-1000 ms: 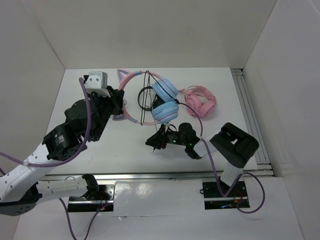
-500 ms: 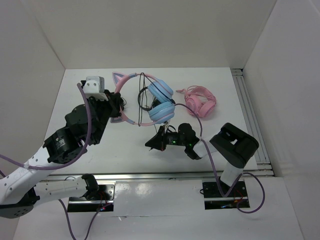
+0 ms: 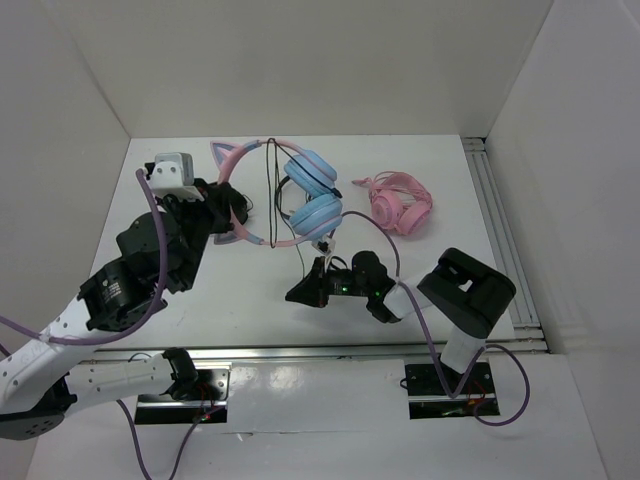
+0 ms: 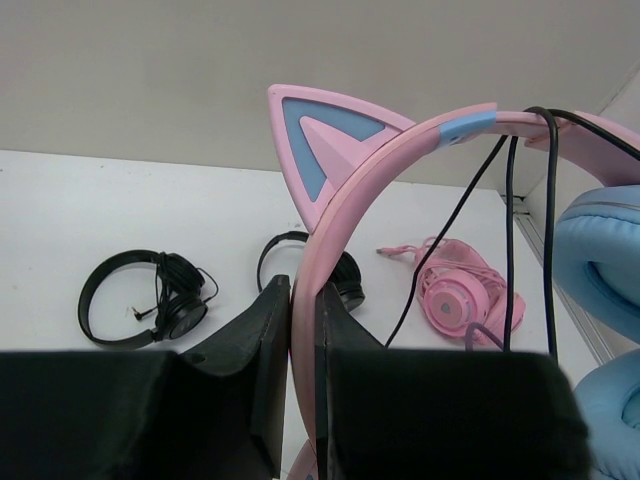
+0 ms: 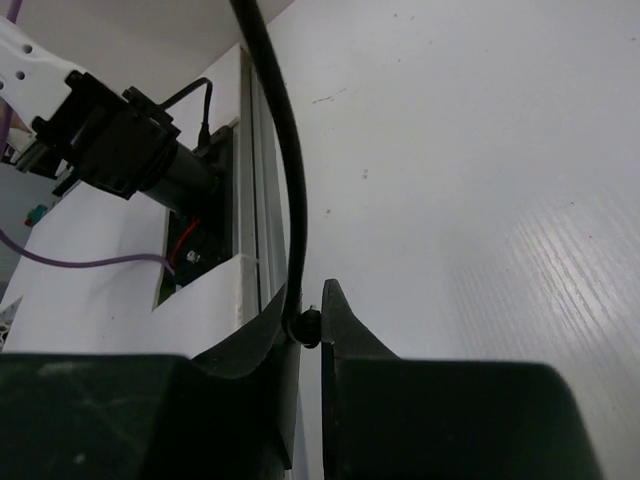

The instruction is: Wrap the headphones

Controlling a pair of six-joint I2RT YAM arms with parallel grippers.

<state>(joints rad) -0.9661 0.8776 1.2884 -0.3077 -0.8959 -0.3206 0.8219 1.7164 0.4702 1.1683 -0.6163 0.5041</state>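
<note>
Headphones [image 3: 318, 212] hang at the far middle of the desk [image 3: 230, 290], where we grip them: our left jaws are clamped on the pink headband [image 4: 345, 200] just below a cat ear [image 4: 320, 140]. Our right jaws, low near the front edge, pinch the black cable [image 5: 285, 150], which loops over the headband. To the right lie all-pink headphones [image 3: 402, 205].

Right of headphones [image 3: 310, 195]: pink headphones [image 3: 400, 205] block way. Just behind headphones: black headphones [image 4: 180, 308] lie on table [image 3: 430, 160]. Cable [image 3: 268, 195] strands hang across headband [image 4: 380, 150], stretch down to my right gripper [image 3: 295, 293]. Near side of headphones: bare table, room for me to pass.
</note>
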